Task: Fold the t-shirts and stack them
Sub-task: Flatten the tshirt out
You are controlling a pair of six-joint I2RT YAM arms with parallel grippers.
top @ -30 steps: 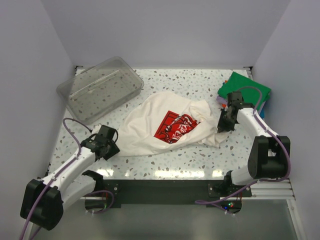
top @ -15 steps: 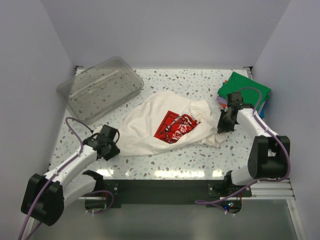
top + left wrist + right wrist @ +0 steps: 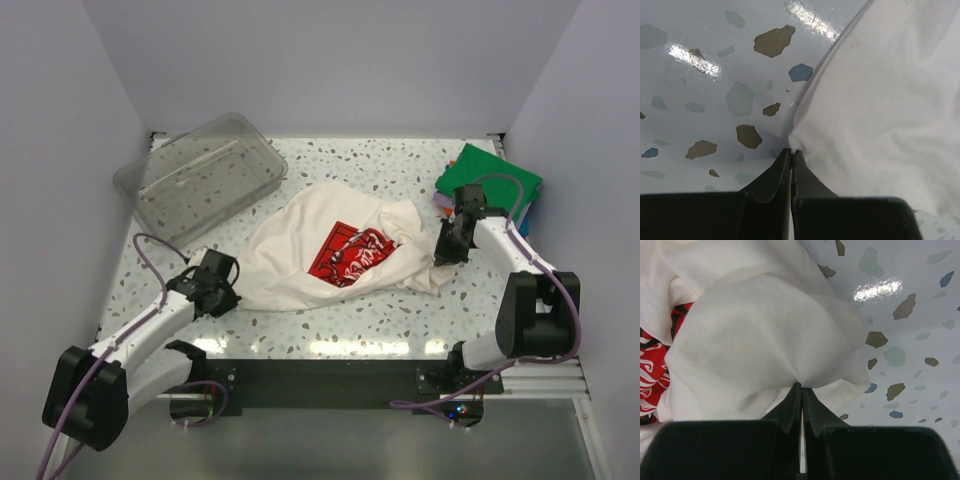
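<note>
shirt: we find the cream-white t-shirt (image 3: pixel 340 255) crumpled across the middle of the table (image 3: pixel 380 170), red print up, cloth bunched toward the right edge and flatter toward the near left corner.
folded stack (image 3: pixel 488 180): far right corner, green on top, other colours peeking out beneath; just beyond the right arm, apart from the loose shirt.
clear tub (image 3: pixel 200 175): far left corner, nothing visible in it, well apart from the shirt.
left gripper (image 3: pixel 791 152): fingers pressed together at the shirt's near-left hem corner; the cloth narrows to a point right at the tips, so we read it as a thin bite on the very edge.
right gripper (image 3: pixel 801 387): fingers pressed together on a gather of cloth at the shirt's right side, puckers fanning out from the tips.
handling: light, limp knit; it will sag, drag and fold on itself, with no stiffness to hold a shape. the table looks glossy, so we expect it to slide easily.
where to hold: hem corners and shoulder seams, where doubled cloth gives the fingers something to bite.
risk: we judge the left bite shallow enough to slip under tension; the right holds a bunch, not a corner, so the shirt may not spread flat.
step: we take this as spreading the shirt out, folding not yet begun.
</note>
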